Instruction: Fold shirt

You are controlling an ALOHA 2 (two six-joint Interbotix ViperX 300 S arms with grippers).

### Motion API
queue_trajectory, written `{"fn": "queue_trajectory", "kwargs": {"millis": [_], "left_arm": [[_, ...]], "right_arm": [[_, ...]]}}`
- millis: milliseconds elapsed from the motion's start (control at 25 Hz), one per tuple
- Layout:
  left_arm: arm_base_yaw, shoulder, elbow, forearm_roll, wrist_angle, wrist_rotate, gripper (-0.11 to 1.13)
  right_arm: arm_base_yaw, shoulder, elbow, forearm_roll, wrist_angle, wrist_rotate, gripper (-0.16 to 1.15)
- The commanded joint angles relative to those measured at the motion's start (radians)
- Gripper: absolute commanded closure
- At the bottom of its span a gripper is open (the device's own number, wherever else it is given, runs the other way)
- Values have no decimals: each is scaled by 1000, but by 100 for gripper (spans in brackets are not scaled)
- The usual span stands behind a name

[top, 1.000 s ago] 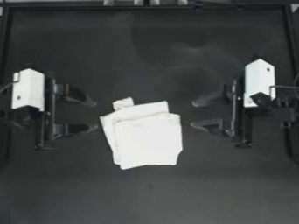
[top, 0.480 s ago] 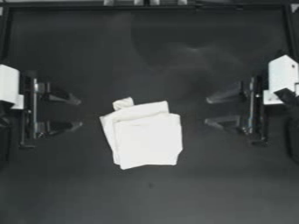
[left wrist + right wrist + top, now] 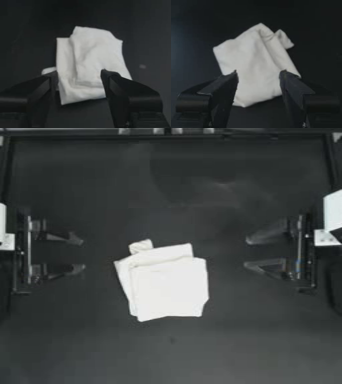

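Observation:
The white shirt (image 3: 165, 282) lies folded into a compact, roughly square bundle at the middle of the dark table, with a small flap sticking out at its far left corner. It also fills the middle of the left wrist view (image 3: 88, 66) and the right wrist view (image 3: 256, 62). My left gripper (image 3: 77, 254) is drawn back at the table's left side, open and holding nothing. On the right side my right gripper (image 3: 248, 252) is likewise pulled back and open, well clear of the cloth. Neither touches the shirt.
The dark table (image 3: 174, 183) surrounds the bundle on all sides. A raised frame rail (image 3: 167, 132) runs along the far edge.
Both arms have drawn back outward toward their own sides, away from the shirt. The folded shirt has stayed where it was.

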Motion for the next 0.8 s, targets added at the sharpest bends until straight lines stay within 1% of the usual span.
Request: {"fn": "queue_trajectory", "kwargs": {"millis": [40, 360, 600, 800], "left_arm": [[2, -18, 0, -2, -2, -2, 13], [2, -84, 34, -3, -2, -5, 13], [2, -124, 51, -3, 2, -26, 13], [2, -192, 81, 0, 25, -26, 13]], "right_arm": [[0, -26, -3, -2, 3, 2, 12], [2, -55, 6, 0, 18, 0, 12], [2, -58, 23, 0, 11, 0, 12], [2, -69, 26, 3, 12, 2, 12]]}}
